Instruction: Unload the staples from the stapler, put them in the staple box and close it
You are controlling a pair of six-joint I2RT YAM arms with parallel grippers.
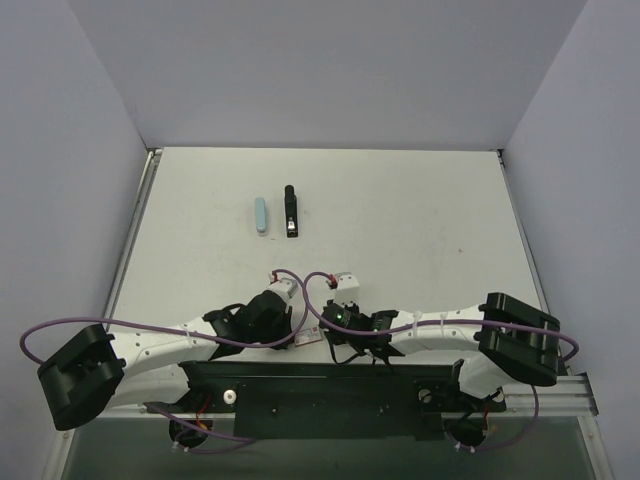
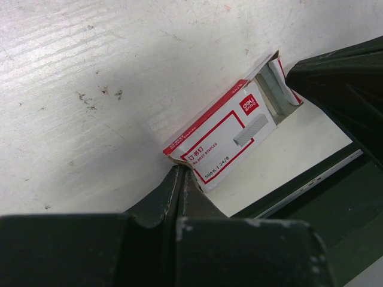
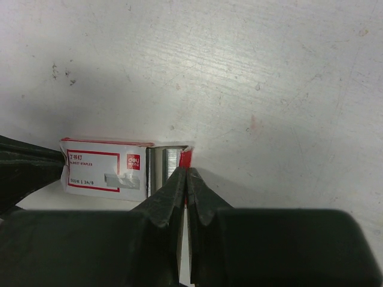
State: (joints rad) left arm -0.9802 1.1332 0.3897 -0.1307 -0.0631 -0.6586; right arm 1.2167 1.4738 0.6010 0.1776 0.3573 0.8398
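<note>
The black stapler point(image 1: 290, 211) lies at the far middle of the table, far from both grippers. A small red-and-white staple box point(image 2: 224, 137) point(image 1: 309, 339) lies near the front edge, between the grippers. Its far end is open, and silvery staples point(image 2: 276, 89) show inside; they also show in the right wrist view point(image 3: 170, 158). My left gripper point(image 2: 182, 171) is shut on the box's closed end. My right gripper point(image 3: 188, 171) is shut on the red flap at the box's open end point(image 3: 105, 170).
A light blue oblong object point(image 1: 261, 215) lies just left of the stapler. The black base rail point(image 1: 320, 385) runs along the near edge right in front of the box. Purple cables point(image 1: 150, 325) loop over both arms. Grey walls enclose the table.
</note>
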